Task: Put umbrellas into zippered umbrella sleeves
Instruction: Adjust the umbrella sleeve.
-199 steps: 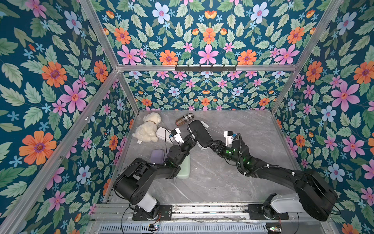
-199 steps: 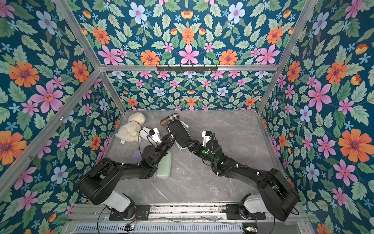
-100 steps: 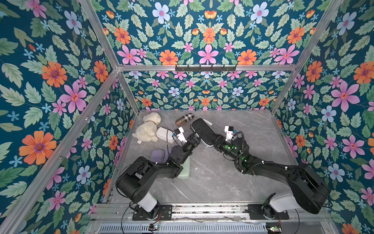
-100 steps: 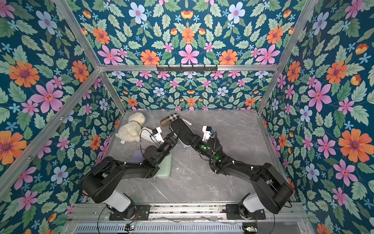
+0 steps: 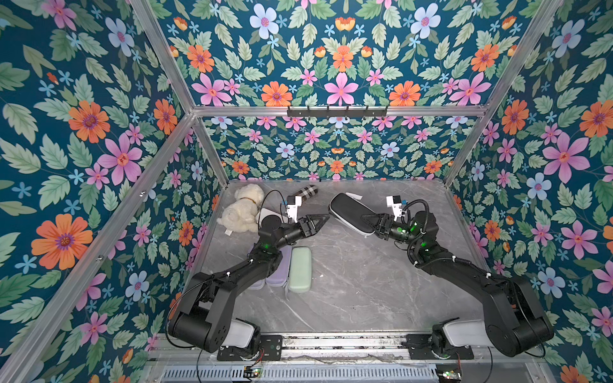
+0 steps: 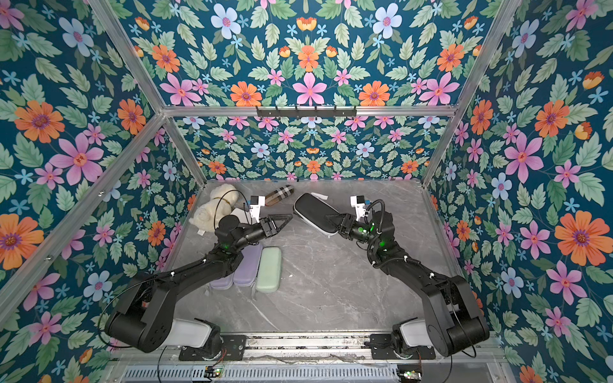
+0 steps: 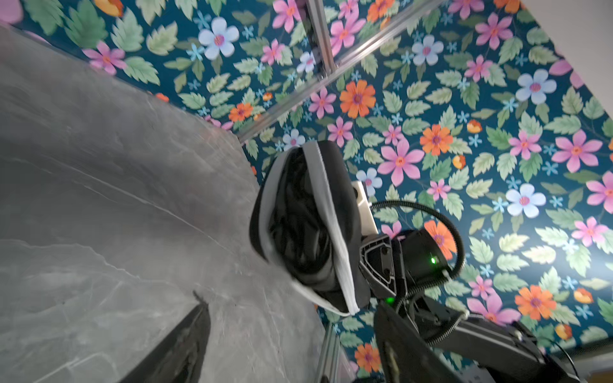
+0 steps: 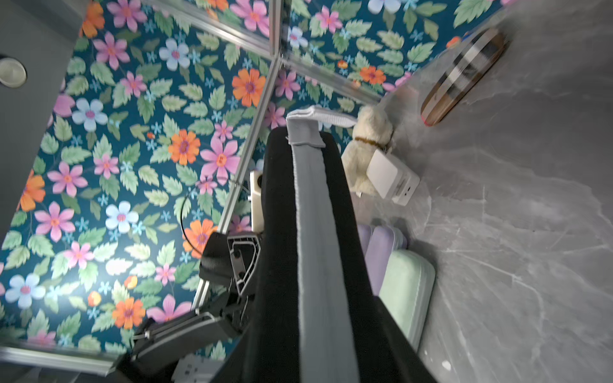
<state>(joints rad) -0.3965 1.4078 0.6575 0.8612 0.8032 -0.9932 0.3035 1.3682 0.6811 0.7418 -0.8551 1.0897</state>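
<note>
My right gripper [image 5: 365, 219] is shut on one end of the black sleeve [image 5: 348, 210], holding it tilted above the table at the back middle. In the left wrist view the sleeve [image 7: 341, 205] gapes along its grey zip edge, and the black umbrella's [image 7: 298, 219] crinkled fabric shows inside. My left gripper [image 5: 325, 219] stands open just left of the sleeve, apart from it, with nothing between its fingers [image 7: 185, 341]. Two lavender sleeves [image 5: 282, 265] and a mint green sleeve [image 5: 300, 268] lie closed side by side under the left arm. The right wrist view shows the black sleeve [image 8: 278, 232] lengthwise.
A cream plush toy [image 5: 242, 209], a white box [image 5: 265, 215] and a tan plaid capsule [image 5: 305, 192] sit at the back left. Floral walls close in the grey marble table [image 5: 365, 285] on three sides.
My left gripper opened and let go of the black sleeve. My right gripper closed on the sleeve and carried it a little to the right.
</note>
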